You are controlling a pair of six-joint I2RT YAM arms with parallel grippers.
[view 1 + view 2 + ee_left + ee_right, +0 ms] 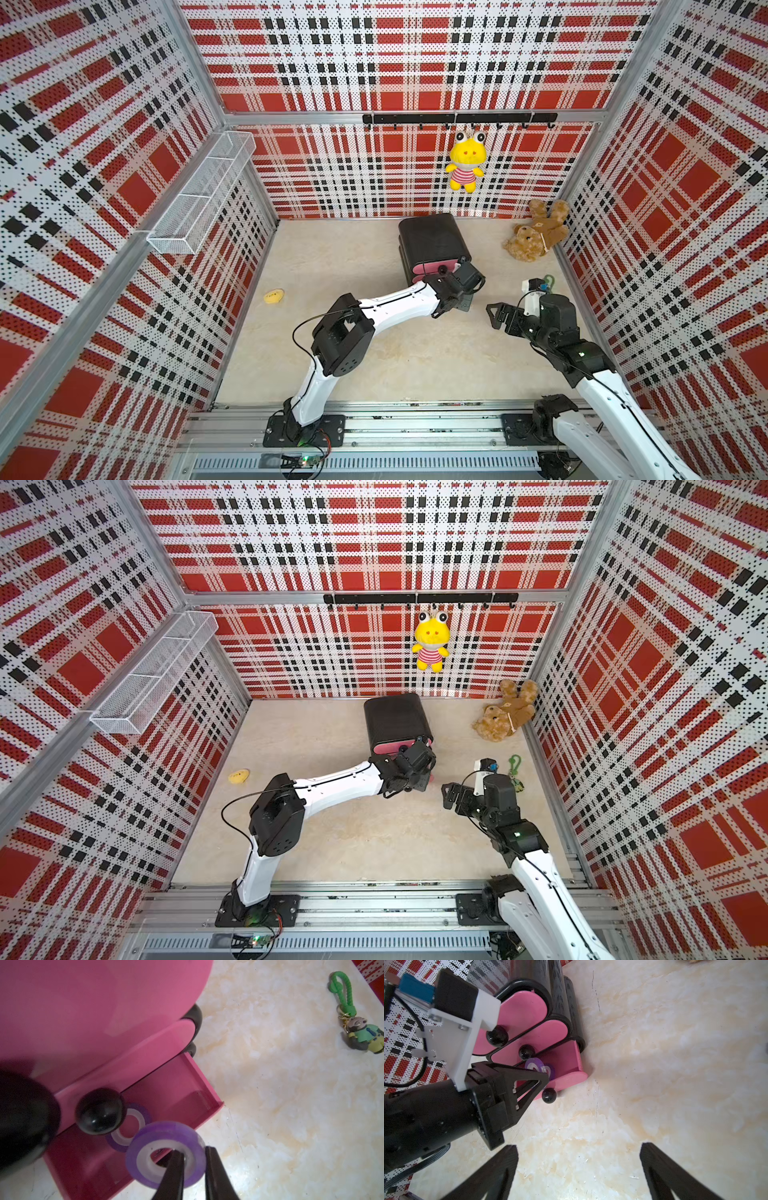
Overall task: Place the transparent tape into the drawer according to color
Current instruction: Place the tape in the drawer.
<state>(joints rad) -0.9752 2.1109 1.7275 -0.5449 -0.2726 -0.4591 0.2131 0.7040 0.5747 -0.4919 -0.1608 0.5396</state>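
Two purple rolls in sight: the left gripper (194, 1150) grips one purple roll (164, 1132) over the open bottom drawer (187, 1076).
I see that gripper clenched on the ring, one finger through its pale core and one outside. The roll sits tilted above the drawer of the black chest (430, 239), near the far edge of the table (374, 353). A second purple roll (146, 1114) lies flat inside that drawer, partly covered by the middle drawer's black knob (99, 1111). Both upper drawers are shut, so I cannot see inside them. In both top views the left wrist hides the open drawer and both rolls. My right gripper (579, 1146) hangs spread wide and empty over bare table, its fingers cut off by the frame.
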